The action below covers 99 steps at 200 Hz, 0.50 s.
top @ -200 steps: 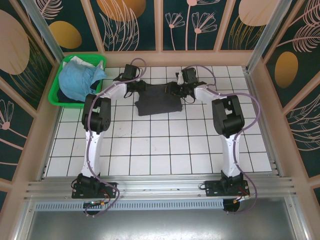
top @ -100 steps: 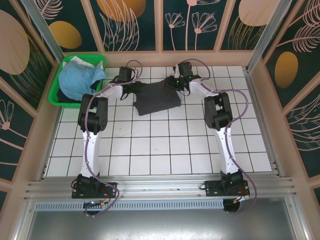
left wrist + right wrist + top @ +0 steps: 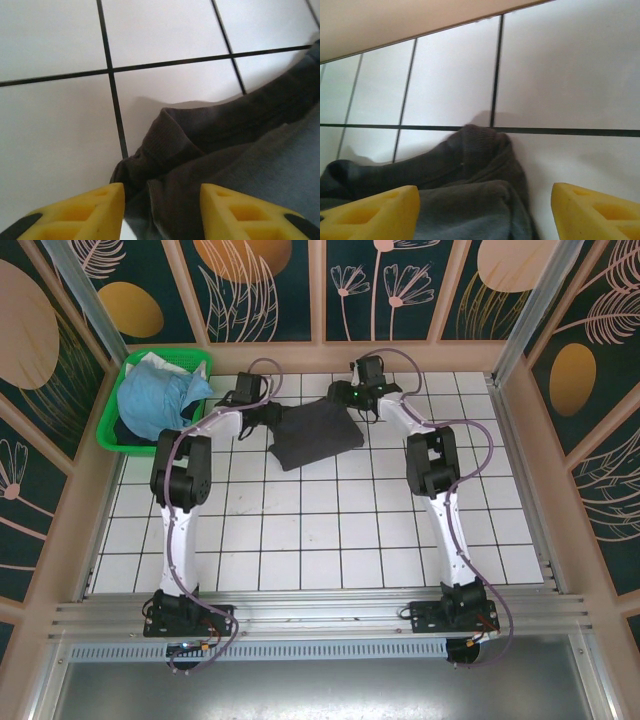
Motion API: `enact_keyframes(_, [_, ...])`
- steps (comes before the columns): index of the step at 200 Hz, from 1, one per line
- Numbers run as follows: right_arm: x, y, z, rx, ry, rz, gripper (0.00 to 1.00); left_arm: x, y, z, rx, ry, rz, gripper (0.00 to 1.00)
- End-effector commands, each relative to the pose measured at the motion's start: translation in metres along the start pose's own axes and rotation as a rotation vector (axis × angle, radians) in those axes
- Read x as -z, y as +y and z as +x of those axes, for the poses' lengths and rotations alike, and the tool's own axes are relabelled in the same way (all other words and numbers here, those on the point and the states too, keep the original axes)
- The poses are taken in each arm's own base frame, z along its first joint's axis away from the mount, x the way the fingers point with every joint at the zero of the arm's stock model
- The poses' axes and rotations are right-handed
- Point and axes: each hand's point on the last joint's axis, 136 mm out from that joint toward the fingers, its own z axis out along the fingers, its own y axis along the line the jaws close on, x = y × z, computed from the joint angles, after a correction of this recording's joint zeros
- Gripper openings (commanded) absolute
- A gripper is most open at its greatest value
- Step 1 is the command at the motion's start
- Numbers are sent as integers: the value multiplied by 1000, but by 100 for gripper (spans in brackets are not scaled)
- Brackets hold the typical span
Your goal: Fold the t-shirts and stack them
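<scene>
In green basket [image 3: 108, 427] at ten o'clock: crumpled light blue t-shirt [image 3: 155, 400]. At twelve o'clock on tiled table [image 3: 300, 530]: folded charcoal t-shirt [image 3: 315, 435]. Left gripper [image 3: 157, 210] and right gripper [image 3: 485, 210] agape, straddling its far corners.

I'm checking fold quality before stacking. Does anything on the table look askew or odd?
The dark grey t-shirt lies skewed to the grid of the tiled table, its far right corner drawn out to a point, edges bunched. The light blue t-shirt sits crumpled in the green basket, unfolded.
</scene>
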Motion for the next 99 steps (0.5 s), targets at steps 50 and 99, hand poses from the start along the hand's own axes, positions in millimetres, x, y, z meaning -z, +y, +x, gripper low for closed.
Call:
enact_keyframes(50, [95,30,31,29,-136,177,57,35,-82,-59,67,-142,409,45])
enact_keyframes(99, [104,55,85,64,-120,87,55,-32,-150,-44,41,-86,636,47])
